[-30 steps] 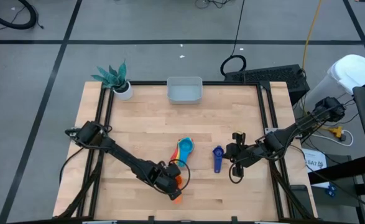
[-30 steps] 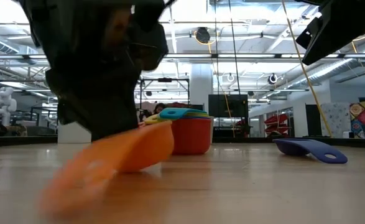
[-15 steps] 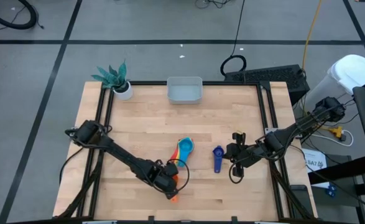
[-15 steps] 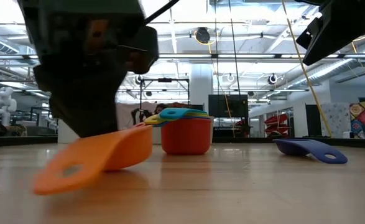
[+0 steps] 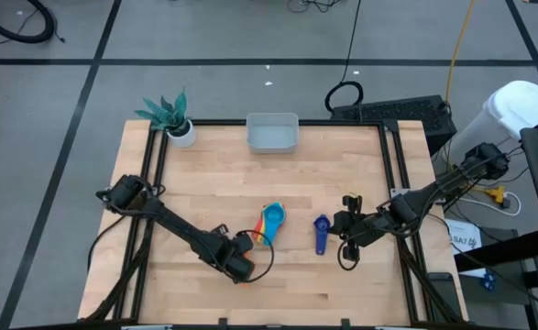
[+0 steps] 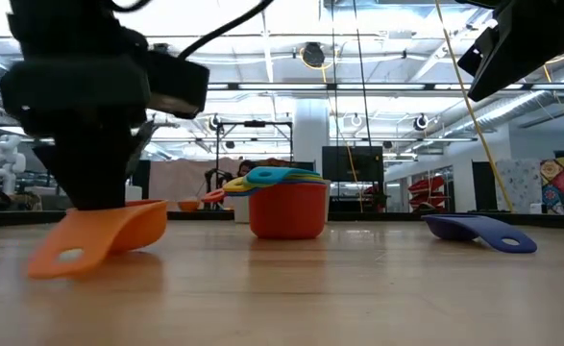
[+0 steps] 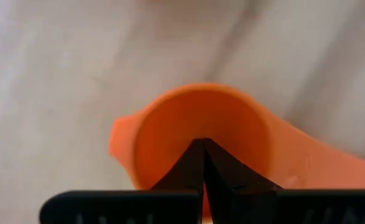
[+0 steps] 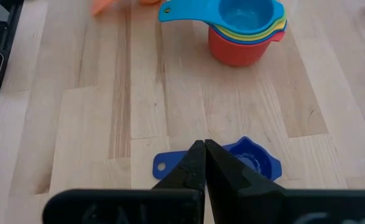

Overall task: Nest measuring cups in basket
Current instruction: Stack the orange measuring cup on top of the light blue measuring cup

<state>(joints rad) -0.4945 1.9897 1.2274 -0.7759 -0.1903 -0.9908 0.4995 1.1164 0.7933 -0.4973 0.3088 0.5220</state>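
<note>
Left hand: clenched, fingers meeting at a point, pressed down on the orange cup at the near middle of the surface; it pushes the cup and does not grip it.
Orange cup: lies tipped on the wood, handle trailing; in the left wrist view its round face fills the frame behind the closed fingertips.
Right hand: clenched on nothing, hanging just beside the dark blue cup, right of centre.
Stack: red cup at the bottom, yellow, green and light blue ones nested inside, mid-surface, just beside the left hand.
Basket: at the far edge, well apart from every cup, holding nothing that shows.
Step in hand: getting the orange cup under control, as I judge it.
How to do it well: release the fingers, straddle the rim or handle, close firmly, lift clear before moving to the stack. Order by size matters, since orange should sit directly inside light blue.
Hidden: from above the arm covers the orange cup almost entirely; its handle is cut off in the wrist view.
Hard to tell: whether a sixth cup sits in the stack.
</note>
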